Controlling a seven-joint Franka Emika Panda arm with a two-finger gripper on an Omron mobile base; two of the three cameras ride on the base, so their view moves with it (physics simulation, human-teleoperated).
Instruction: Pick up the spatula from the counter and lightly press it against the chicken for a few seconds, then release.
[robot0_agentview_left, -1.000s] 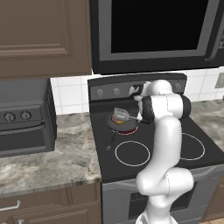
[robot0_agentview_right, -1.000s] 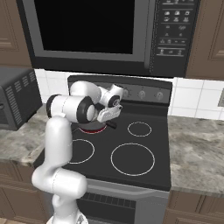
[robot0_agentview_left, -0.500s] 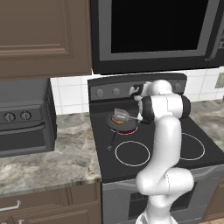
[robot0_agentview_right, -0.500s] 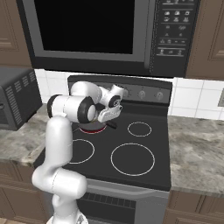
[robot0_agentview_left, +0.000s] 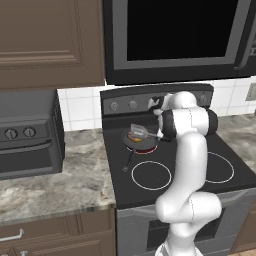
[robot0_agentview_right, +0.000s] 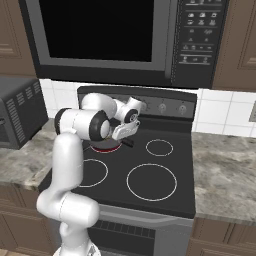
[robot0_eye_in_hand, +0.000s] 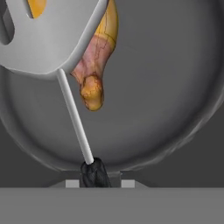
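Gripper (robot0_eye_in_hand: 99, 183) is closed narrowly on the black handle of the spatula (robot0_eye_in_hand: 46, 37), whose grey blade covers part of the chicken (robot0_eye_in_hand: 97, 65) in the pan (robot0_eye_in_hand: 175, 96). That pan sits on the red-glowing burner at the back left corner of the stove (robot0_agentview_right: 165, 187); 3 other burners show plain white rings. Speckled stone counter (robot0_agentview_left: 65, 182) flanks the stove, beneath a microwave (robot0_agentview_left: 175, 30), white wall tiles and brown cabinets (robot0_agentview_left: 45, 40).

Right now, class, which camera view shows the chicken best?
The hand view: the chicken lies close and large in the pan, partly under the spatula. The left base view gives a small orange speck beneath the blade. In the right base view the arm stands before the pan.
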